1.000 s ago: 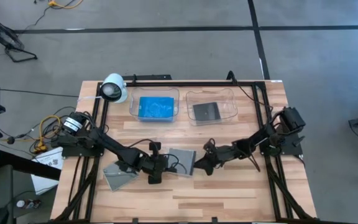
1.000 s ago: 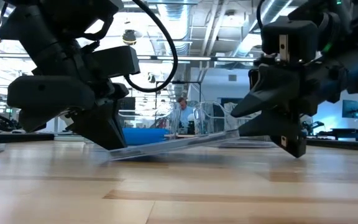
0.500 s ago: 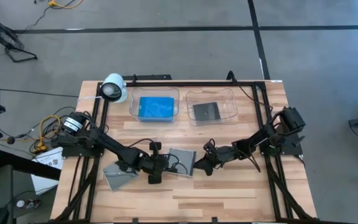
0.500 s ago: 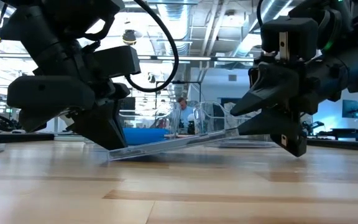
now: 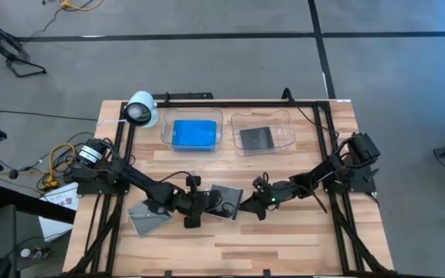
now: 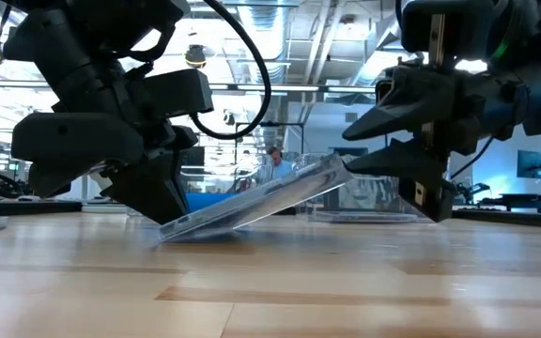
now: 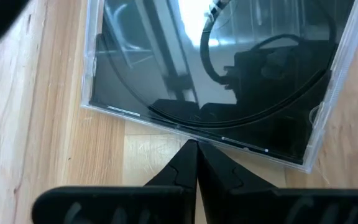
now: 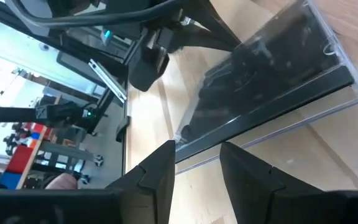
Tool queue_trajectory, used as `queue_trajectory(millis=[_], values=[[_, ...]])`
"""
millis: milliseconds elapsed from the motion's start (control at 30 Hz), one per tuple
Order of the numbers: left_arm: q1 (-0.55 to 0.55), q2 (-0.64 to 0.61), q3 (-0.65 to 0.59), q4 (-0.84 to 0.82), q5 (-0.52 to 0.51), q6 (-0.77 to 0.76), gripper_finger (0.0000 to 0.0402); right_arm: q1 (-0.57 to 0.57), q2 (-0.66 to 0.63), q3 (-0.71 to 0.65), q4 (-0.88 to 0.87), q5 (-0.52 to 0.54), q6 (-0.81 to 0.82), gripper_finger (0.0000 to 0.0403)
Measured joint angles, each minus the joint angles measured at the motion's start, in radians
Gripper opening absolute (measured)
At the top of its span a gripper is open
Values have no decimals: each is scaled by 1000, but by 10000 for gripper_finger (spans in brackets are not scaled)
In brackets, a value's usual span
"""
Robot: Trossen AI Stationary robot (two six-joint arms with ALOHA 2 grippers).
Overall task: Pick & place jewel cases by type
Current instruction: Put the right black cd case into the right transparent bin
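Case handling is under way at mid-table: a clear jewel case (image 5: 225, 202) with a dark inside sits tilted, its left edge on the table (image 5: 284, 239), its right edge raised. The right gripper (image 6: 376, 161) is at the raised edge, its fingers still part open. The left gripper (image 7: 196, 163), fingers pressed together, braces the low edge. A second clear case (image 5: 147, 218) lies near-left. The blue tray (image 5: 194, 133) and the clear tray (image 5: 263, 133) stand far. Recommendation: make the pinch square and lift clear before carrying it to the clear tray.
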Motion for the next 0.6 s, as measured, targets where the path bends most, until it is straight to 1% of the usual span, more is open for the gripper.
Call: queue_trajectory(millis=[167, 433, 600], values=[[0, 0, 0, 8, 0, 0, 0, -11, 0, 0, 3, 0, 15, 124], [-1, 0, -3, 31, -3, 19, 0, -33, -4, 4, 87, 14, -14, 126], [-1, 0, -3, 34, -3, 19, 0, -48, -4, 4, 83, -5, 0, 154]])
